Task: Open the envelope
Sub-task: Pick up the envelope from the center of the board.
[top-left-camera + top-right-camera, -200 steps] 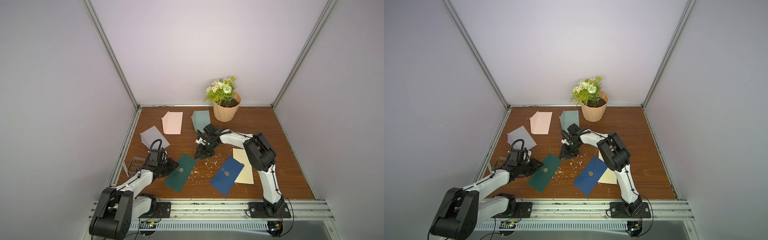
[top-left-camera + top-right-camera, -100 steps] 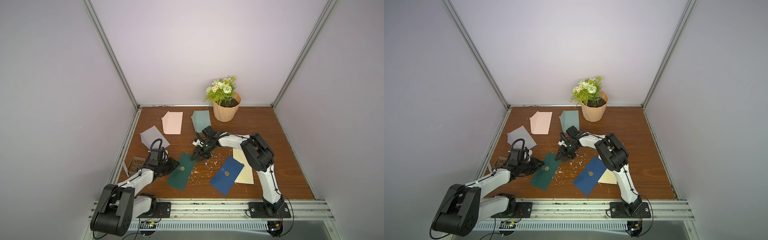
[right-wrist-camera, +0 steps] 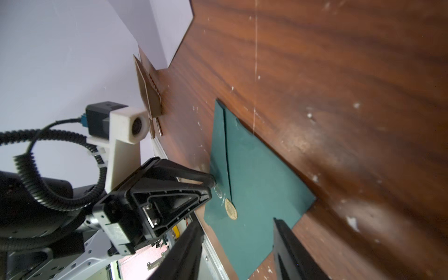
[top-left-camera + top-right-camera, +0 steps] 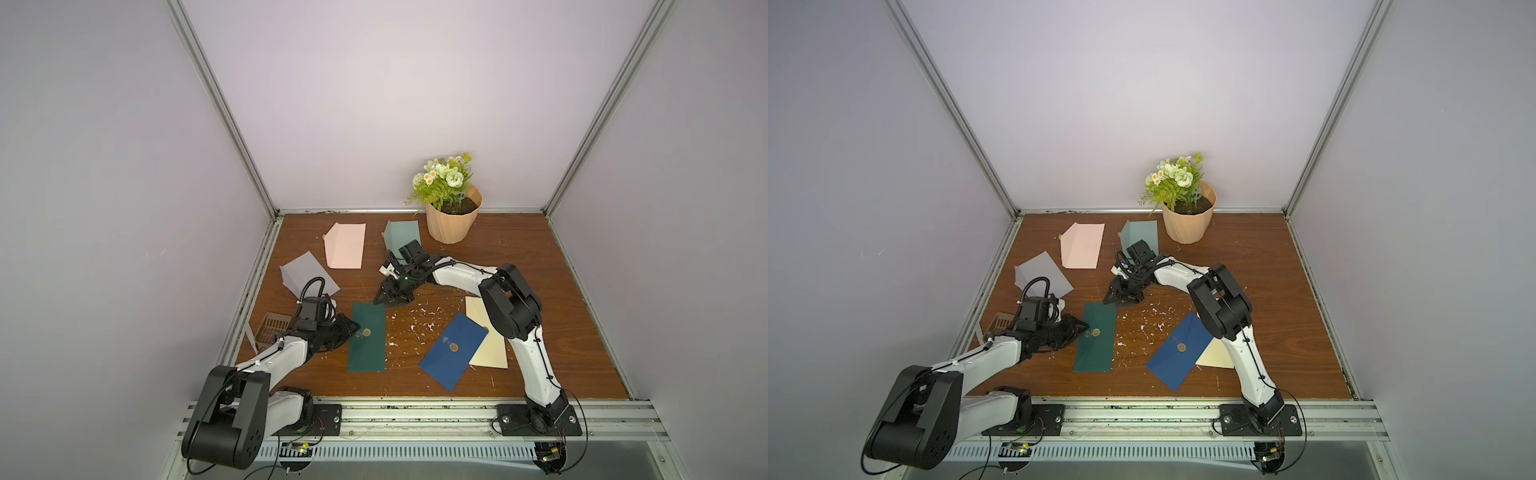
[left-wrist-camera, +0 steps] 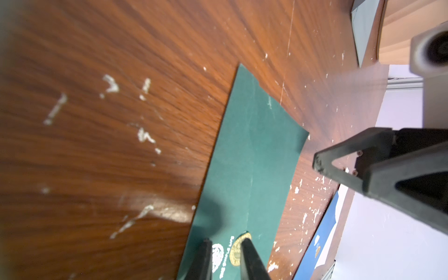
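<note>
A dark green envelope (image 4: 368, 353) (image 4: 1094, 353) lies flat on the wooden table, its flap down under a gold seal (image 4: 366, 333) (image 5: 236, 252). My left gripper (image 4: 354, 330) (image 5: 225, 242) rests at the envelope's left edge, jaws a narrow gap apart. Its fingertips (image 5: 244, 242) sit on the paper beside the seal and the white print. My right gripper (image 4: 386, 297) (image 3: 237, 244) is part open, low over the envelope's far end (image 3: 254, 181). Neither gripper holds anything.
A blue sealed envelope (image 4: 453, 351) overlaps a cream one (image 4: 492, 340) under the right arm. Pink (image 4: 345, 245), grey (image 4: 305, 274) and grey-green (image 4: 401, 235) envelopes lie at the back. A flower pot (image 4: 453, 220) stands to the right of them. A small brown basket (image 4: 272, 328) sits at the left rail. White scraps litter the wood.
The right gripper has risen a little and moved leftward to the green envelope's far end. The envelope has turned from a slant to nearly straight. The left gripper has stayed at its edge.
</note>
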Controlling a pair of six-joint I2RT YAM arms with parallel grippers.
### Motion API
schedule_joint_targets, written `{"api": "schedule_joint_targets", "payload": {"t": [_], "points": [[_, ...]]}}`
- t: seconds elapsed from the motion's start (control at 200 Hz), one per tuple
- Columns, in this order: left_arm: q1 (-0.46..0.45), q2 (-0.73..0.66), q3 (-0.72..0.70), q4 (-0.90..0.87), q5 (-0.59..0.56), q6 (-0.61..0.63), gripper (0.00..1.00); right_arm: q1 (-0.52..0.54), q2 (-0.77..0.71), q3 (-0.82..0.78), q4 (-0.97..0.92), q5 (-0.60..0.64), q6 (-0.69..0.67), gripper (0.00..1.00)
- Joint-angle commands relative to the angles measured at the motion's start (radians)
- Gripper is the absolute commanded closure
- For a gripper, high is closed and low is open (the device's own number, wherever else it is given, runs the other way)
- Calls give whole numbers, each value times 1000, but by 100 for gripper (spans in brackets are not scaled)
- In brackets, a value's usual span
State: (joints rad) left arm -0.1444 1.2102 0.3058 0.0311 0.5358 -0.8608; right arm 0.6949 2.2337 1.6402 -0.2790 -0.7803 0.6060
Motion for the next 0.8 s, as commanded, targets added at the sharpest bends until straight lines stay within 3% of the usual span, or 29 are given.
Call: {"api": "schedule_joint_targets", "payload": {"t": [0.0, 0.14, 0.37, 0.796], "points": [[-9, 56, -65, -175, -103, 11, 75, -26, 30, 69, -68, 29, -42, 47], [-9, 56, -68, -172, -103, 10, 75, -29, 92, 145, -146, 62, -100, 48], [-9, 54, -74, -158, -102, 3, 75, -36, 107, 122, -169, 75, -135, 47], [-9, 62, -75, -145, -100, -1, 75, -19, 97, 40, -113, -33, -133, 48]]}}
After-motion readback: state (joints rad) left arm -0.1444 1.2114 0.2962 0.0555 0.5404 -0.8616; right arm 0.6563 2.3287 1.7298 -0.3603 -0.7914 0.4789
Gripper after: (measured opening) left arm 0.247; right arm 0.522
